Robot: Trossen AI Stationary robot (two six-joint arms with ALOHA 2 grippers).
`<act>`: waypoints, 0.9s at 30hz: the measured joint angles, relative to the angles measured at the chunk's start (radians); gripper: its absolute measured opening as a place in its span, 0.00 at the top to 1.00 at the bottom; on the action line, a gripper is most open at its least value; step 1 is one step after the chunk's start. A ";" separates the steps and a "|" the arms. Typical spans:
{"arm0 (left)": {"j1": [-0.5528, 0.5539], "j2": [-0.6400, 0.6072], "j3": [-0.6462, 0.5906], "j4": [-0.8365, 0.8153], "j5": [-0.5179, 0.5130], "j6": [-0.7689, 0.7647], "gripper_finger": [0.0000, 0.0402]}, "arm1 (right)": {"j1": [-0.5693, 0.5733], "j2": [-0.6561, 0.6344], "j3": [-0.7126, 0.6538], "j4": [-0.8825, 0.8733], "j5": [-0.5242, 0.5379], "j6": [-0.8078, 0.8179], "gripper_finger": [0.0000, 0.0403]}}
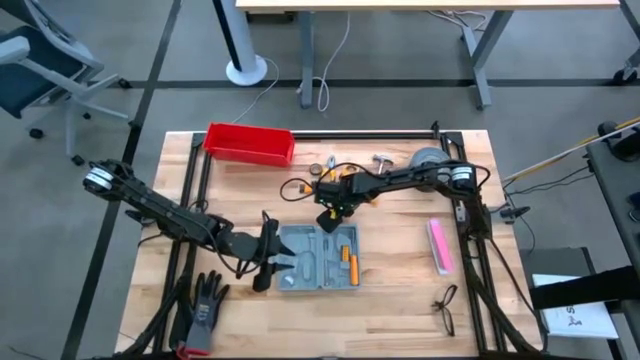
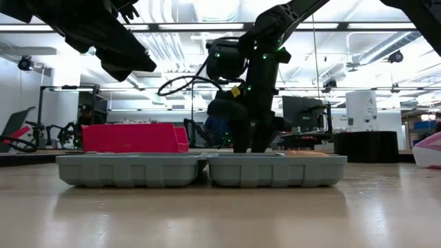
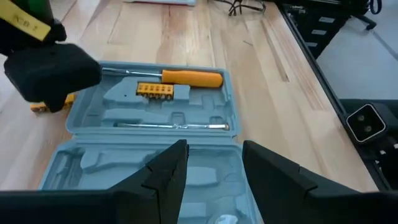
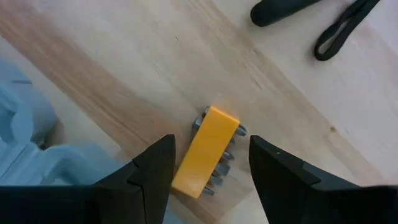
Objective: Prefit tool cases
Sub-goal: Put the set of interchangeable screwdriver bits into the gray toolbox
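Grey-blue tool case (image 2: pixel 203 169), hinged, lying fully opened flat on the wooden bench (image 1: pixel 400 290), both halves side by side, near the front middle of the bench. Contents seen from the left wrist: an orange-handled screwdriver (image 3: pixel 186 77), an orange bit holder (image 3: pixel 155 91) and a slim metal tool (image 3: pixel 174 126) seated in the moulded slots of one half. Left end effector (image 3: pixel 211 168): fingers spread, hovering well above the other half of the case, pinching nothing. Right end effector (image 4: pixel 211 165): fingers spread to either side of a second orange bit holder (image 4: pixel 205 151), which lies on the bare bench just beside the far edge of the case; whether the fingers touch it cannot be told. Red bin (image 1: pixel 249 143): far left part of the bench, well apart from the case. Black glove (image 1: pixel 204 305): front left corner. Pink flat object (image 1: pixel 440 245): right side. Spectacles (image 1: pixel 446 308): front right. Small metal parts (image 1: pixel 385 160): far side, beyond the right arm.
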 joint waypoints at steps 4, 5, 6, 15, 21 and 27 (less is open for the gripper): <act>-0.001 0.000 -0.005 0.003 -0.003 0.006 0.60 | 0.003 0.019 0.001 -0.003 0.005 0.010 0.54; -0.001 0.000 -0.007 0.000 -0.003 0.008 0.60 | 0.004 0.023 0.002 -0.001 0.005 0.010 0.54; -0.001 0.000 -0.010 0.000 -0.003 0.011 0.60 | 0.004 0.026 0.003 -0.001 0.005 0.010 0.54; -0.001 0.000 -0.026 0.009 -0.002 0.020 0.60 | 0.005 0.031 0.003 0.005 0.005 0.024 0.54; -0.002 0.000 -0.044 0.036 -0.002 0.025 0.60 | 0.005 0.032 0.003 0.007 0.007 -0.018 0.54; -0.004 0.000 -0.061 0.044 0.001 0.020 0.60 | 0.002 0.033 0.002 0.007 0.022 -0.061 0.56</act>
